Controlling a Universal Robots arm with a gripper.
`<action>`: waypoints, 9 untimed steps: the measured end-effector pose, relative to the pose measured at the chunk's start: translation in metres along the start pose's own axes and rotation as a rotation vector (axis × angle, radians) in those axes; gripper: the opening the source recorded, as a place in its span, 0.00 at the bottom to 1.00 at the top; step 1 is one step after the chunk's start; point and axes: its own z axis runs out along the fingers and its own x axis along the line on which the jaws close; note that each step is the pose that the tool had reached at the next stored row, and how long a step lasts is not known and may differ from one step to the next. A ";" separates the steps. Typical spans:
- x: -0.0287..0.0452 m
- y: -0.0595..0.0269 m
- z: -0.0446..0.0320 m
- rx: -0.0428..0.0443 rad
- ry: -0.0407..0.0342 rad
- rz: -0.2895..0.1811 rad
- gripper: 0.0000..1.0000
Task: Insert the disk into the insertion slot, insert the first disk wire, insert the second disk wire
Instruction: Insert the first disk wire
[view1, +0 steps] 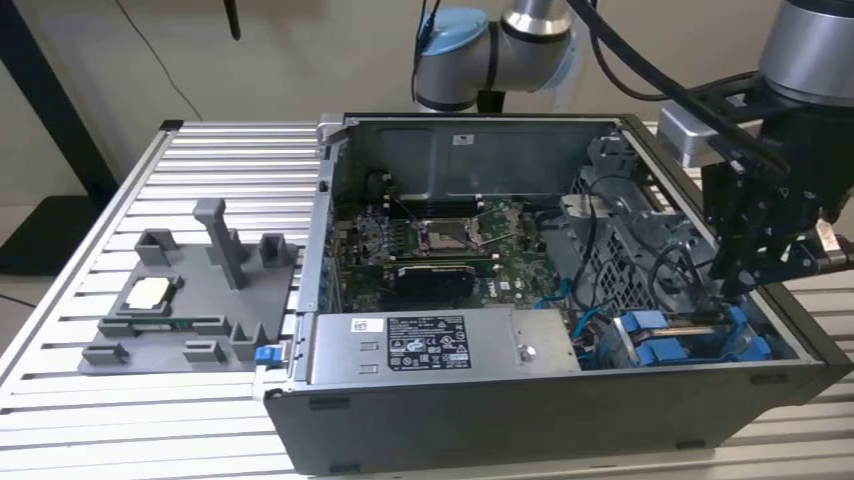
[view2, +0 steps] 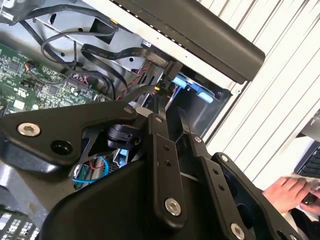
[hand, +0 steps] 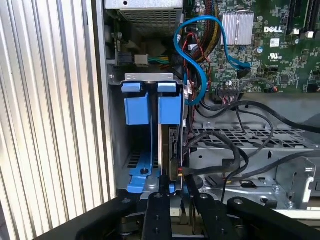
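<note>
The disk (hand: 171, 145) sits in the insertion slot (hand: 149, 77) at the end effector (hand: 174, 182); grip unclear.

exterior view: high, oblique, far — whole case (view1: 534, 420) | both wrist views: close, along claw (hand: 179, 192), sharing insertion slot (hand: 150, 77)

Fine print too small to read on white label (view1: 427, 345) of power-supply box (view1: 527, 335), white lettering on green motherboard (hand: 270, 55)

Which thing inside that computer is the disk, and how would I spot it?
Find the open computer case, then its corner at the exterior view's lower right, where a grey metal bay holds two blue frames. The disk is the thin dark slab standing on edge in one frame; the other frame looks empty.
</note>
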 end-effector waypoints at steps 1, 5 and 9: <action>0.0000 -0.0002 0.0000 0.0000 0.0000 0.000 0.26; -0.0003 -0.0040 0.0006 -0.0101 0.0020 -0.001 0.26; -0.0008 -0.0114 0.0021 -0.0339 0.0047 -0.002 0.26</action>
